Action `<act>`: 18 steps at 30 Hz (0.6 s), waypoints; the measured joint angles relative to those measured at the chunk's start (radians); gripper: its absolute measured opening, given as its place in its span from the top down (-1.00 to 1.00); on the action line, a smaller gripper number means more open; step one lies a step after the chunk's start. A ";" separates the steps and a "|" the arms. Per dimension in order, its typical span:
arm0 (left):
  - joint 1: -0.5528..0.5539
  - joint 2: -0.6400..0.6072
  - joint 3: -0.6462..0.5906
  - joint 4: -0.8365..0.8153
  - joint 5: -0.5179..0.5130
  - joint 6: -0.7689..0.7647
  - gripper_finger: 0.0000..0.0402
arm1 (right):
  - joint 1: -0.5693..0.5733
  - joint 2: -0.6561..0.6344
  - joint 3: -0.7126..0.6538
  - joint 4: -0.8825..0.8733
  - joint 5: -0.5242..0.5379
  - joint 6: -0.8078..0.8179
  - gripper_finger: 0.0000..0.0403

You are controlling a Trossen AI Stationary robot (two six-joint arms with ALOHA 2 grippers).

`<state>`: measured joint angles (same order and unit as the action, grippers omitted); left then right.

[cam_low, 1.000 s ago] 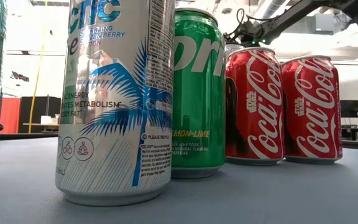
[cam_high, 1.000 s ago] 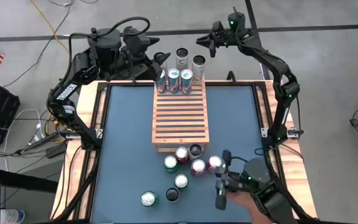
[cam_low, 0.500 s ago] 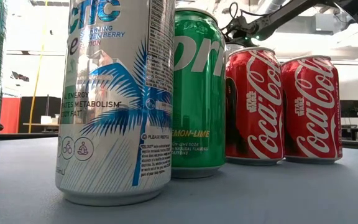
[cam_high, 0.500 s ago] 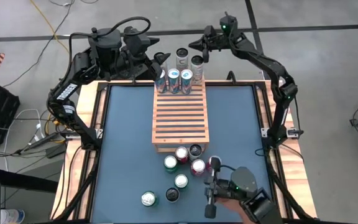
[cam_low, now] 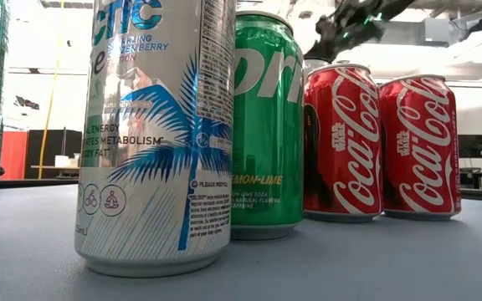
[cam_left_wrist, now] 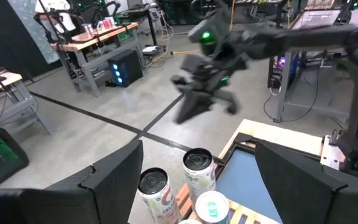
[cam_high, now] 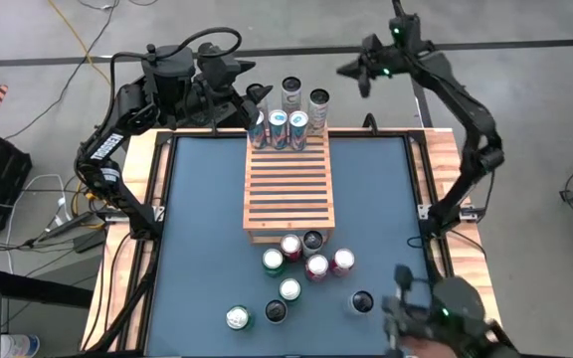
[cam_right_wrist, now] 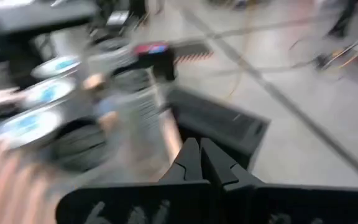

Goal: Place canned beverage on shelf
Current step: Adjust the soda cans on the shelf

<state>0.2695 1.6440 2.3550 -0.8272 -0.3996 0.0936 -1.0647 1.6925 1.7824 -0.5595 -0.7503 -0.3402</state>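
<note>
The right claw, pinched shut and empty beyond the shelf, should open before descending onto a loose can.

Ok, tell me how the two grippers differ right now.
The left gripper has its fingers spread open; the right gripper is shut, its fingers pressed together. The left gripper sits beside the cans at the shelf's far end; the right gripper hangs beyond the table's far edge, away from the cans. Both are dark two-finger grippers, and neither holds anything.
</note>
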 joint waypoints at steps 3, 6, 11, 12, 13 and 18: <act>0.000 0.000 0.000 0.000 0.000 0.000 -0.48 | 0.002 -0.089 -0.039 -0.173 -0.013 -0.051 1.00; 0.000 0.000 0.000 0.000 0.001 0.000 -0.48 | 0.035 -0.175 -0.143 -0.210 -0.004 -0.060 1.00; 0.000 0.000 0.000 0.000 0.001 -0.004 -0.48 | 0.122 -0.284 -0.345 -0.062 0.051 0.000 1.00; 0.000 0.000 0.000 -0.001 0.001 -0.009 -0.48 | 0.141 -0.296 -0.382 -0.024 0.065 0.015 1.00; 0.000 0.000 0.000 -0.002 0.001 -0.012 -0.48 | 0.156 -0.304 -0.417 0.016 0.072 0.031 1.00; 0.000 0.000 0.000 -0.006 0.001 -0.027 -0.48 | 0.196 -0.315 -0.489 0.118 0.125 0.069 1.00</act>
<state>0.2695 1.6440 2.3550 -0.8329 -0.3981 0.0670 -0.8689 1.3773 1.2932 -0.4410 -0.6258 -0.2716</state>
